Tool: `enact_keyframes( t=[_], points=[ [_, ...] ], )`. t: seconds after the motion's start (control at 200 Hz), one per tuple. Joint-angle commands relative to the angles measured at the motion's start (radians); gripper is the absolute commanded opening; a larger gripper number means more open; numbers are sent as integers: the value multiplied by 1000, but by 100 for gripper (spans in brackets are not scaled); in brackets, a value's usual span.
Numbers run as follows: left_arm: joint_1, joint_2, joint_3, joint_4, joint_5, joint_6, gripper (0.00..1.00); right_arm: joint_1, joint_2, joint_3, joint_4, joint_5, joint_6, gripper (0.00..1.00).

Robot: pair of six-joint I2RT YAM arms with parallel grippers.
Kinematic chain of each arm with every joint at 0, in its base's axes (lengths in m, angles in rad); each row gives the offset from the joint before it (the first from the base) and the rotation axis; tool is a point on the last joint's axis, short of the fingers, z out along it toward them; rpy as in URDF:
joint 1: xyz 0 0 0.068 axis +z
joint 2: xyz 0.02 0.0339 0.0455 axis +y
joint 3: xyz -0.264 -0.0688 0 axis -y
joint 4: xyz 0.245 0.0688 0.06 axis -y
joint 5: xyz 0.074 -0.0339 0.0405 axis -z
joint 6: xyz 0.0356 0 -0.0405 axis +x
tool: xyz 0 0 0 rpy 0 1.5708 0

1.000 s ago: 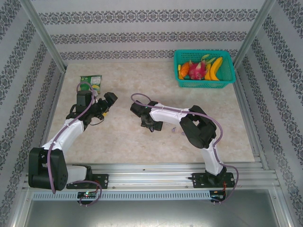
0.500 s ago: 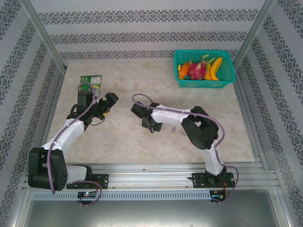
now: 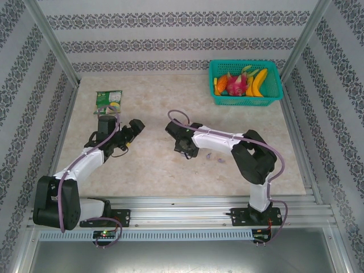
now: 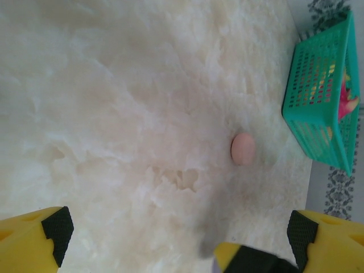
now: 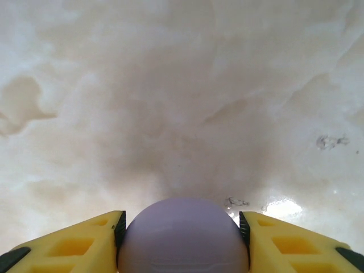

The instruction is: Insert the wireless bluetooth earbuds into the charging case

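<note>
- From above, the right arm's jaws point down near the middle of the surface [image 3: 148, 170], and the arm covers what they hold.
- The right wrist view makes it plain: the jaws pinch a pale purple charging case [image 5: 183, 239], with a yellow finger [image 5: 68, 244] against each side.
- In the left wrist view, the left arm's jaws stand spread wide with nothing between them.
- That view also gives us a pale pink egg lying alone, near the basket.
- From above, two tiny pale purple earbuds [image 3: 209, 154] lie on the surface just right of the right arm's jaws.
- The teal basket [image 3: 245, 99] in the far right corner holds a banana [image 3: 259, 82], a pink dragon fruit [image 3: 236, 85] and other fruit.
</note>
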Motion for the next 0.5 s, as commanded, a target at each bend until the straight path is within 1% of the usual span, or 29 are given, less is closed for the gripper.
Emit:
enact_keyframes(
  t=[0.0,0.075,0.225,0.495],
  points=[
    [-54,8,-42,168,-14,25,98,-26,-60,-5,23,-23,-38,47],
    [-87,7,-63,214,-21,42,98,-42,-68,-10,36,-33,-48,47],
    [-133,11,-79,222,-67,46,98,-60,-49,-16,38,-37,-81,47],
    [-155,6,-58,184,-121,45,98,-66,19,-39,14,-4,-156,47]
  ],
)
